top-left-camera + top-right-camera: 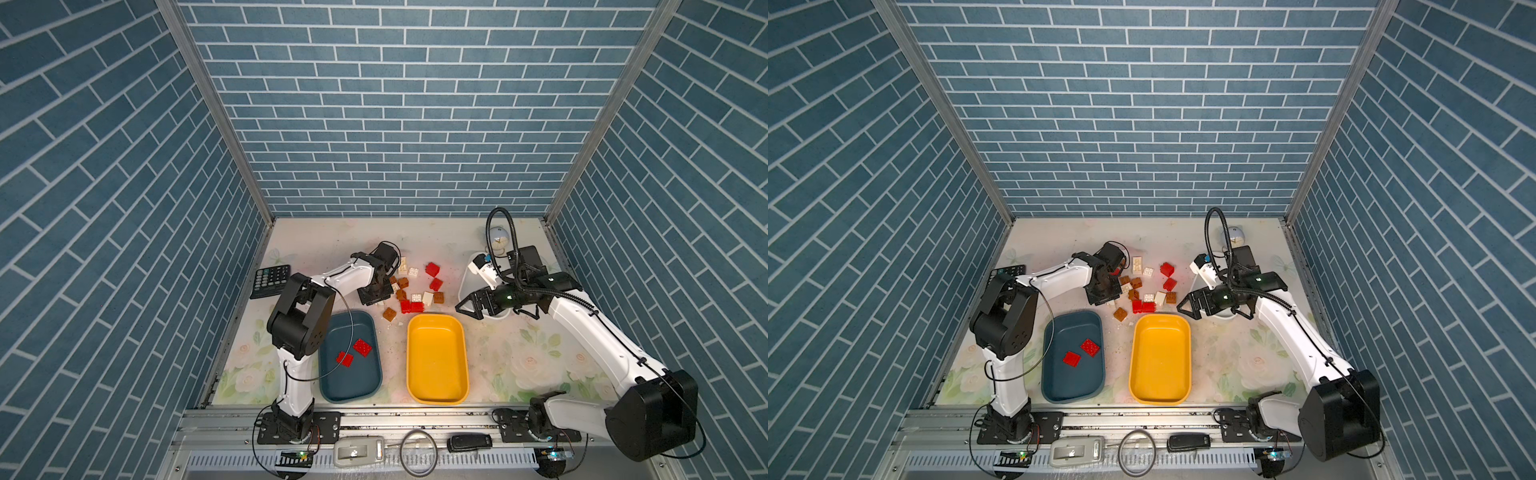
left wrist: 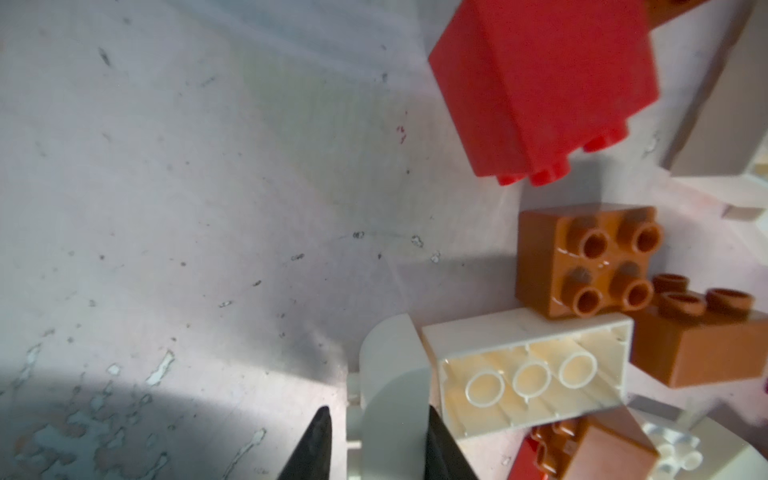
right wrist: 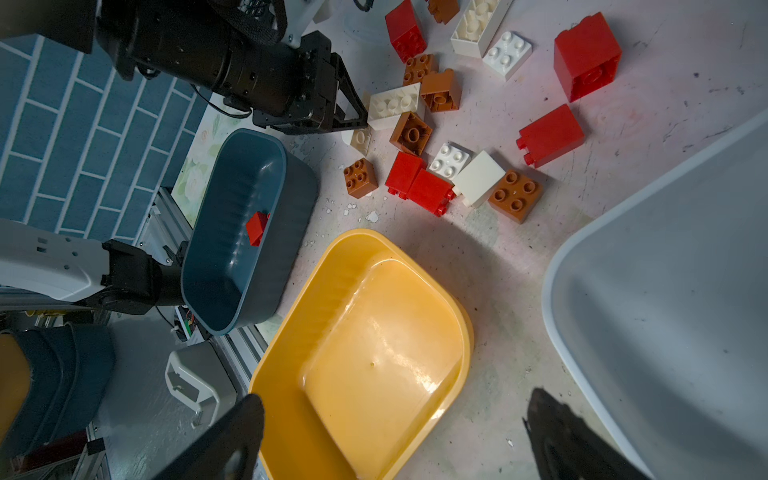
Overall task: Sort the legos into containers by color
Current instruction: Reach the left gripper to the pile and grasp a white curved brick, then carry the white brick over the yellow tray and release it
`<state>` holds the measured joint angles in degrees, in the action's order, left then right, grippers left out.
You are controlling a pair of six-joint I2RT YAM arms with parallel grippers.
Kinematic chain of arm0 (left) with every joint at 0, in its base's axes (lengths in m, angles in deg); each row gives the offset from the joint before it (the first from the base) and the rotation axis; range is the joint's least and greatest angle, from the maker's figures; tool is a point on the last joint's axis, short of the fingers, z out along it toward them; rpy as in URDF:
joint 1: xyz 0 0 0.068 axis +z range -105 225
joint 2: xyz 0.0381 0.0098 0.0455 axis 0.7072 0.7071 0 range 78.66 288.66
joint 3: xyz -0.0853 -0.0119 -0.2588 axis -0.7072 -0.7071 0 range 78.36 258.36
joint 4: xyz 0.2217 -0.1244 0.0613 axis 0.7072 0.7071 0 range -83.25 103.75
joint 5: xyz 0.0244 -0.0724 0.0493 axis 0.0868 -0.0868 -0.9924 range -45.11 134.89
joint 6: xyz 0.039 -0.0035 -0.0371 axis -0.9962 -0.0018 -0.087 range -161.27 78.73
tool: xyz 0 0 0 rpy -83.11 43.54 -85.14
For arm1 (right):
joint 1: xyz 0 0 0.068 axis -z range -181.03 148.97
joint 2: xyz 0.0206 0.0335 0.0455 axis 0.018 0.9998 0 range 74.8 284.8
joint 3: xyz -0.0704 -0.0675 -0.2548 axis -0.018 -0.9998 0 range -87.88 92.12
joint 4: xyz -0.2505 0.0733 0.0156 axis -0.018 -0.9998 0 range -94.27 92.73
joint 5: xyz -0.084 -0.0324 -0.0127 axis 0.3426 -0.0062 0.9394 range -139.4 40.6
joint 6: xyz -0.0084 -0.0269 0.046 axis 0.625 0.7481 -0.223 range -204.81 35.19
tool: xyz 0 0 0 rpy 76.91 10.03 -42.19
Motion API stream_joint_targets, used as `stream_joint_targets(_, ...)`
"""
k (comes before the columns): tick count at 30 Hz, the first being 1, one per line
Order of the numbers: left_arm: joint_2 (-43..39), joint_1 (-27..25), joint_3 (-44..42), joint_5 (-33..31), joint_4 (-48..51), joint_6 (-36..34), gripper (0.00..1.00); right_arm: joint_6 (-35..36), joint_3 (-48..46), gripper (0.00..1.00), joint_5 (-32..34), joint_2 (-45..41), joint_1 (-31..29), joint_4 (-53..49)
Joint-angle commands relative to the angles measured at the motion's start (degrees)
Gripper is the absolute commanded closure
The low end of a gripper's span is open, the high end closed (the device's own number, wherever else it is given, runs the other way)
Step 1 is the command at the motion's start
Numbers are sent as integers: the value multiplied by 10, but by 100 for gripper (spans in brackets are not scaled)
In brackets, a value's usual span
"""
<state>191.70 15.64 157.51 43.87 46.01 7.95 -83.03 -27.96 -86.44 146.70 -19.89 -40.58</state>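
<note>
The legos (image 1: pixel 415 291) lie in a loose pile of red, cream-white and brown bricks at mid-table. My left gripper (image 1: pixel 376 297) is down at the pile's left edge. In the left wrist view my left gripper (image 2: pixel 378 411) straddles a small curved white lego (image 2: pixel 395 374): one finger touches it and a thin gap shows at the other. Two red legos (image 1: pixel 363 347) lie in the teal container (image 1: pixel 353 386). The yellow container (image 1: pixel 436 361) holds nothing. My right gripper (image 1: pixel 467 314) hovers wide open and empty between the yellow container and the white container (image 3: pixel 665 291).
A black calculator (image 1: pixel 270 280) lies by the left wall. A small pale ball (image 1: pixel 498 239) sits at the back right. An upside-down cream brick (image 2: pixel 532 374) and a brown brick (image 2: pixel 590 257) crowd the white lego. A black fob (image 1: pixel 469 442) rests on the front rail.
</note>
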Motion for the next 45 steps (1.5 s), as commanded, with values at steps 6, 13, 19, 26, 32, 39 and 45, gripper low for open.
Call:
stream_joint_targets(6, 19, 6, -3, 17, -16, -18, 72, 15, -6, 1, 3, -2, 2, -15)
stream_joint_targets(13, 4, 11, 19, 1, 25, -46, 76, 15, -6, 1, -1, -3, 3, -15)
stream_joint_targets(19, -54, 4, 49, 5, 99, -94, 76, 9, -1, 1, -14, -5, 9, -8)
stream_joint_targets(26, -148, -46, 64, 67, 175, -128, 76, -7, -9, 1, -42, -18, 32, 12)
stream_joint_targets(32, -174, -146, 67, 110, 182, -101, 76, -32, -31, 1, -53, -39, 50, 38)
stream_joint_targets(39, -155, -246, 23, 133, 107, -31, 76, -44, -55, 1, -41, -60, 61, 56)
stream_joint_targets(45, -135, -264, -32, 131, 49, -17, 65, -52, -79, 1, -12, -86, 66, 76)
